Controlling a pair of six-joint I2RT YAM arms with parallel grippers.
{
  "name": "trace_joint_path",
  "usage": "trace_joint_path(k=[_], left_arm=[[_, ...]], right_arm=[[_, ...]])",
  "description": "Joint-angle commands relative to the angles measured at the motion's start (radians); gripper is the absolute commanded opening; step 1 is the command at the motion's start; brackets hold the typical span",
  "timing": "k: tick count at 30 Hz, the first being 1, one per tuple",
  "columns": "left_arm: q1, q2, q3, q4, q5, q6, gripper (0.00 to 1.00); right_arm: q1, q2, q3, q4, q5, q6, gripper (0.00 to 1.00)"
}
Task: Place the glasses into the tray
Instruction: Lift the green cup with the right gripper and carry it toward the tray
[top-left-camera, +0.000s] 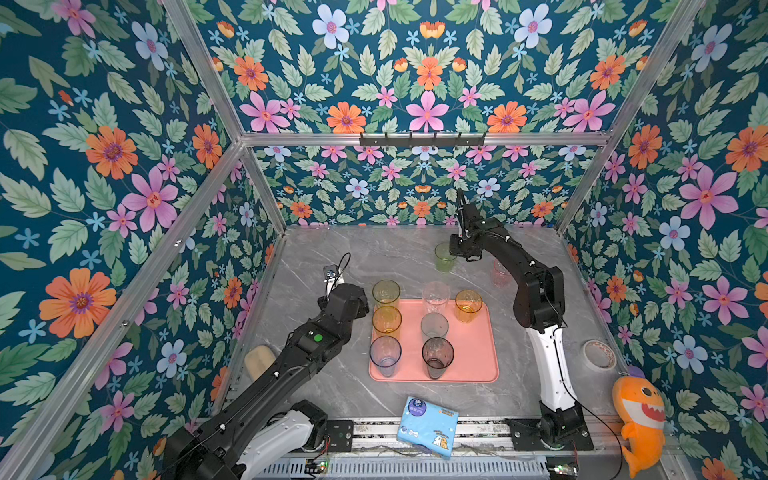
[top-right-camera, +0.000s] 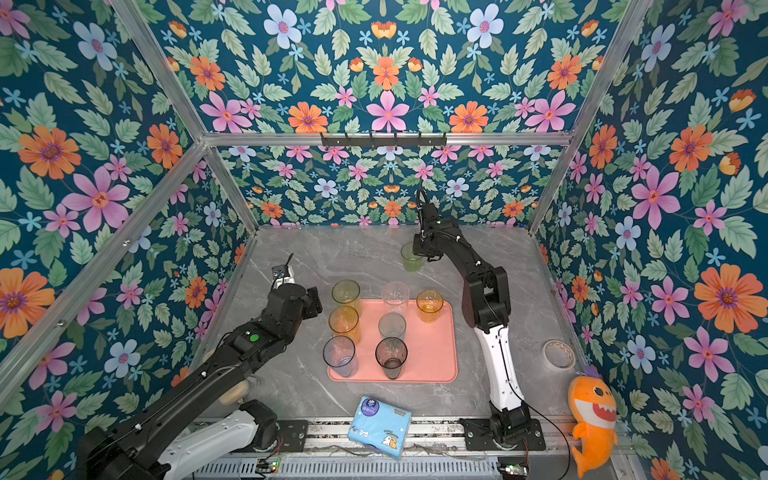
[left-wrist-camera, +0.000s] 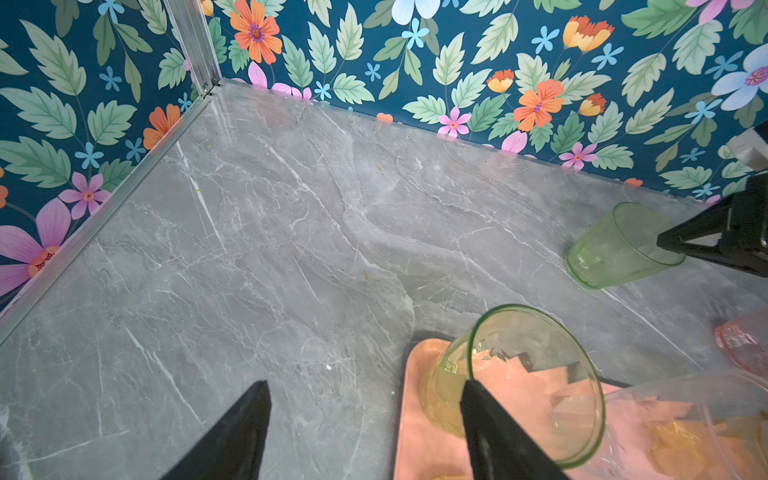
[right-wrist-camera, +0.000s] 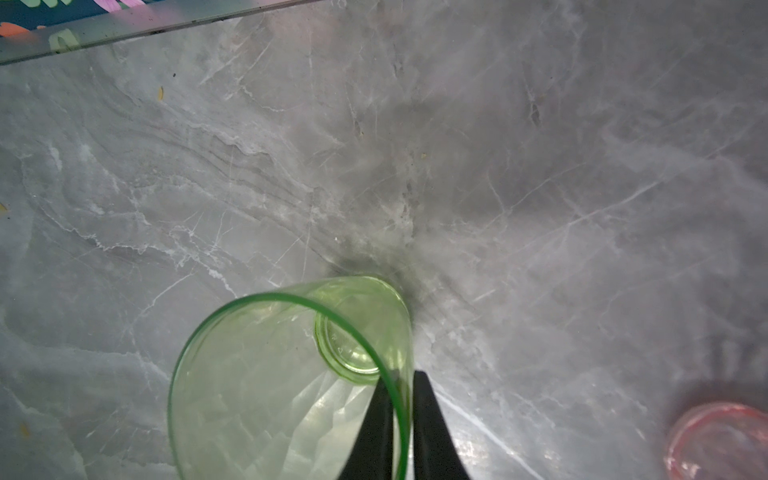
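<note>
1. Now the right end effector (right-wrist-camera: 403, 374) is closed thin on the green glass (right-wrist-camera: 291, 374), with one finger inside the rim and one outside. The glass is at the far side of the desk (top-left-camera: 332, 257), well apart from the tray (top-left-camera: 478, 357). We judge this pinch on one smooth wall to be weak, so the glass may swing or slip out on the way.
2. Seven glasses crowd the tray's left and far parts, and the free room is at its right and near side. Coming in low, the carried glass could knock over the amber glass (top-left-camera: 468, 305) or the clear glass (top-left-camera: 435, 296).
3. The pink glass (top-left-camera: 500, 272) stands on the desk just beside the right arm. A sweep of that arm could tip it.
4. The left end effector (left-wrist-camera: 363, 384) hangs wide open and empty by the tray's far left corner, with one finger close to the yellow-green glass (left-wrist-camera: 511, 386). A small drift could push that glass off the tray.
5. Letting the green glass go tilted, or on the rim, would topple it.
</note>
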Motion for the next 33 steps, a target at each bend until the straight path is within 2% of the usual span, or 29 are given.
trace_joint_path(k=[1,7,20,33], left_arm=[[0.001,-0.005,0.0,-0.009,-0.01,-0.004,0.75],[0.002,-0.006,-0.002,-0.011,-0.011,-0.005,0.75],[0.001,-0.007,-0.006,-0.008,-0.011,-0.01,0.75],[0.002,0.004,-0.002,0.012,0.007,-0.009,0.75]], right_arm=[[0.0,0.006,0.006,-0.011,-0.003,-0.002,0.07],[0.0,-0.004,0.014,-0.029,-0.012,-0.019,0.0],[0.001,-0.103,-0.004,-0.086,0.001,-0.044,0.0],[0.002,-0.345,-0.154,-0.119,0.022,-0.08,0.0]])
